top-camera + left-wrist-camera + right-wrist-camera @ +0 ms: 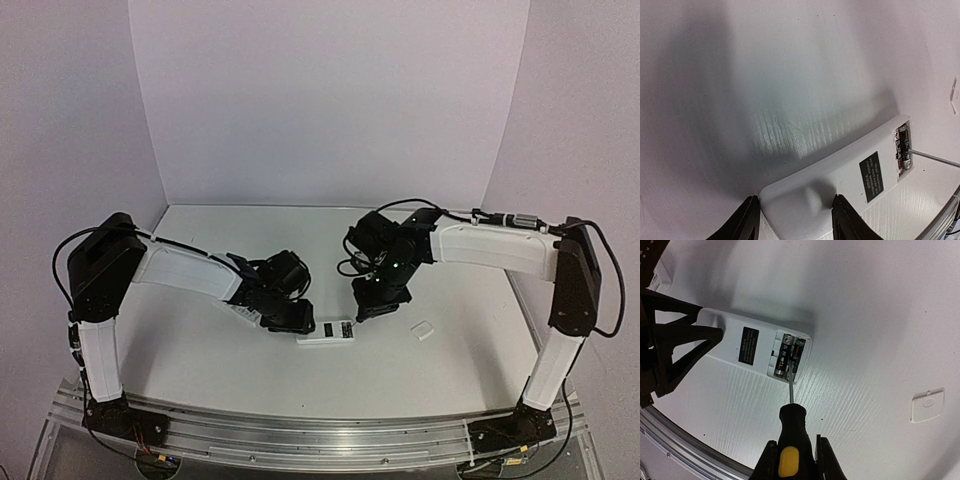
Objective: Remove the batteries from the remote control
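The remote control [328, 333] lies back up on the table, its battery recess uncovered. Two dark batteries [783, 356] [797, 355] sit side by side in that recess. My left gripper [796, 210] is closing on the remote's [840, 180] narrow end, one finger at each side. My right gripper [794, 455] is shut on the black and yellow handle of a screwdriver [791, 427]. Its thin shaft [935, 158] reaches into the recess, with the tip between the batteries [902, 150]. From above, the left gripper [290, 318] and right gripper [368, 305] flank the remote.
The small white cover piece [927, 405] lies on the table to the right of the remote, apart from it [423, 330]. The table's metal front rail [685, 442] runs well in front of the remote. White walls close off the back and sides.
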Robot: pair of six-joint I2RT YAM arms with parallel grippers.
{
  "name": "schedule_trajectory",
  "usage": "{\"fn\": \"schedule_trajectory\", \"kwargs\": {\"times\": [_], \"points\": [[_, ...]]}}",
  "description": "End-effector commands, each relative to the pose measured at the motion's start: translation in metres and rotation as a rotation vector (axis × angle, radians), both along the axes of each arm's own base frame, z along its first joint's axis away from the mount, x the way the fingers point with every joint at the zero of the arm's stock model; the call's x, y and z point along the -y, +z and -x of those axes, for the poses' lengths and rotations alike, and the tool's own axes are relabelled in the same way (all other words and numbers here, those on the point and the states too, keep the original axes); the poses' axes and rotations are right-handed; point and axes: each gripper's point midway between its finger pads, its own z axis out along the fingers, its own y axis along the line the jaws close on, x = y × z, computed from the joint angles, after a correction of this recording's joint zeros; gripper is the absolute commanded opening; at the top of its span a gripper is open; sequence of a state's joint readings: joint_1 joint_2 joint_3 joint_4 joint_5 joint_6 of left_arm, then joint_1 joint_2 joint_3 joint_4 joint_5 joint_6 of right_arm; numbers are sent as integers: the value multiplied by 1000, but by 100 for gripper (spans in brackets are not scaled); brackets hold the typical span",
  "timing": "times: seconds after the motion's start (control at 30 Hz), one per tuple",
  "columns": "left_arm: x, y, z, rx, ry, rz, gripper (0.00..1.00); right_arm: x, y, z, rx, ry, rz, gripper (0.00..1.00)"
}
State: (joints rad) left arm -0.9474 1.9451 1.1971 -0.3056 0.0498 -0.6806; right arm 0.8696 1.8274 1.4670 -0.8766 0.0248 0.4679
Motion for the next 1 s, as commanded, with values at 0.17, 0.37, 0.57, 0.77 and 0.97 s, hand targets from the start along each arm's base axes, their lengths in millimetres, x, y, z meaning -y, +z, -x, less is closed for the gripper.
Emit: {"fn": "schedule_trajectory", "kwargs": {"times": [0.17, 0.37, 0.57, 0.77, 0.97], "points": [[-10, -22, 2, -23, 26, -79, 44, 12, -19, 13, -32, 5, 16, 0], [-23, -32, 0, -20, 58, -132, 43, 9, -22, 16, -68, -21, -168, 0], [-28, -39, 2, -36, 66, -152, 41, 13, -26, 14, -93, -68, -307, 0], [-34, -43, 4, -46, 78, -168, 39, 22, -27, 15, -84, -89, -354, 0], [-34, -46, 5, -53, 73, -172, 38, 29, -53, 20, -106, -109, -346, 0]]}}
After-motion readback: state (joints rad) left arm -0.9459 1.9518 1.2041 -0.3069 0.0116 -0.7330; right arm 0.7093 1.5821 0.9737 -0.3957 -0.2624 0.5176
